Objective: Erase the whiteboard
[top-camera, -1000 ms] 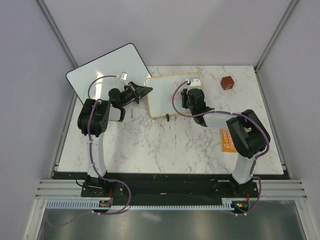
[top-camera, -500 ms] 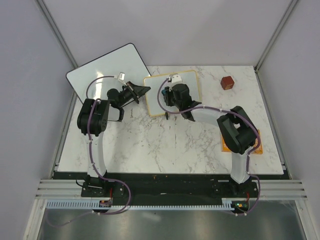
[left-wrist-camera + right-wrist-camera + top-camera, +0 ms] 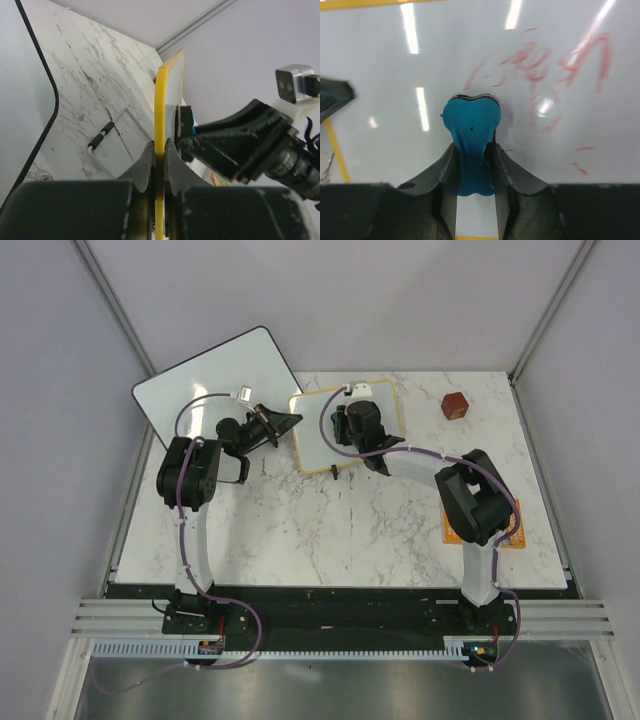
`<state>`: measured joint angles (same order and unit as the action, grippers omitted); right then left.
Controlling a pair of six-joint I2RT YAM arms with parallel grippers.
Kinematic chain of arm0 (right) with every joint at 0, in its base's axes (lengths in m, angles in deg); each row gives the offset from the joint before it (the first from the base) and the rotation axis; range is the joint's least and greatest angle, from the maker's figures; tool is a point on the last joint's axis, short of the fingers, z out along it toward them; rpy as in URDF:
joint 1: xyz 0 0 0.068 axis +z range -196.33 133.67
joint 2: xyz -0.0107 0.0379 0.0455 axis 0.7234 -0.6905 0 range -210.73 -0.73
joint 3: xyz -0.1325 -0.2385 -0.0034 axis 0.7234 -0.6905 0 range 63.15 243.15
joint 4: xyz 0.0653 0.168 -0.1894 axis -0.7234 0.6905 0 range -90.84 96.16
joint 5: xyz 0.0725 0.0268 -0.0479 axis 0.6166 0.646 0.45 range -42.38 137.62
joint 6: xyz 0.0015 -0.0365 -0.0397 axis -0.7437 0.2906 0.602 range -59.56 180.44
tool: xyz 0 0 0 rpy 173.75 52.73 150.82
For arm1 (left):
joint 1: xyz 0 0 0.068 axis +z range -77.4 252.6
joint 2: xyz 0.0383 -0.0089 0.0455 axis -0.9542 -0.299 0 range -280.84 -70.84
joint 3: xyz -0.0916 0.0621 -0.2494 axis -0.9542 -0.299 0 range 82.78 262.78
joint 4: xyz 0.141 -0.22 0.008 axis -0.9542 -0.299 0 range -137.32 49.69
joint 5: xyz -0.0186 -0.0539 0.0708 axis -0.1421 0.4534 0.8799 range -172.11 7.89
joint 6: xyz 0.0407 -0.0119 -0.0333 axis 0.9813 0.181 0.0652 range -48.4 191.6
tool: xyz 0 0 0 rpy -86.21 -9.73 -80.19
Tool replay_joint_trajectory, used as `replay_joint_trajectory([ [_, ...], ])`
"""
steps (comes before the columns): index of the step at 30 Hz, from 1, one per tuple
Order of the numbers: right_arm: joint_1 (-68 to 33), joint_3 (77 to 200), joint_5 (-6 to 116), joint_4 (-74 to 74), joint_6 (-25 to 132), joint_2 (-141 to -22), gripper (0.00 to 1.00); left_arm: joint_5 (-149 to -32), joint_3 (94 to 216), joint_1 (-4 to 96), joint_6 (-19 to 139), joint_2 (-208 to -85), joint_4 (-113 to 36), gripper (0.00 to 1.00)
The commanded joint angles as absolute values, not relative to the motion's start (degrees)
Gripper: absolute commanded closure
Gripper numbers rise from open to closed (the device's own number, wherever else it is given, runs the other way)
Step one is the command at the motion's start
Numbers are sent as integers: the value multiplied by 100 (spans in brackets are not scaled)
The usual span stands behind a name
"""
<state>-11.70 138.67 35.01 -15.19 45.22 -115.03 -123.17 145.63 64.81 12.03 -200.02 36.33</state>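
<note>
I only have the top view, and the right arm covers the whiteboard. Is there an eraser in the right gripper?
Observer: Yes. In the right wrist view the right gripper is shut on a blue eraser, whose head seems pressed against the whiteboard.
Operator: Any writing left?
Observer: Smeared red writing shows to the right of the eraser. The side to its left looks clean.
Operator: Is the left gripper on the board?
Observer: Yes, the left gripper pinches its yellow frame.
</note>
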Motion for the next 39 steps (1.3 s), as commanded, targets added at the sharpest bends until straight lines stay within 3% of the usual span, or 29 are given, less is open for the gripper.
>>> replay_joint_trajectory([
  [1,-1794,13540,2873,-928,4242,-11534,100,-12808,14641,6364,1245,-20074,3975,98],
  [25,-2322,12889,2459,-392,4058,-11297,100,-12817,14659,6372,1219,-20074,3967,98],
  [39,-1417,13012,3759,-752,4743,-11463,100,-12834,14685,6364,1184,-20100,3975,98],
])
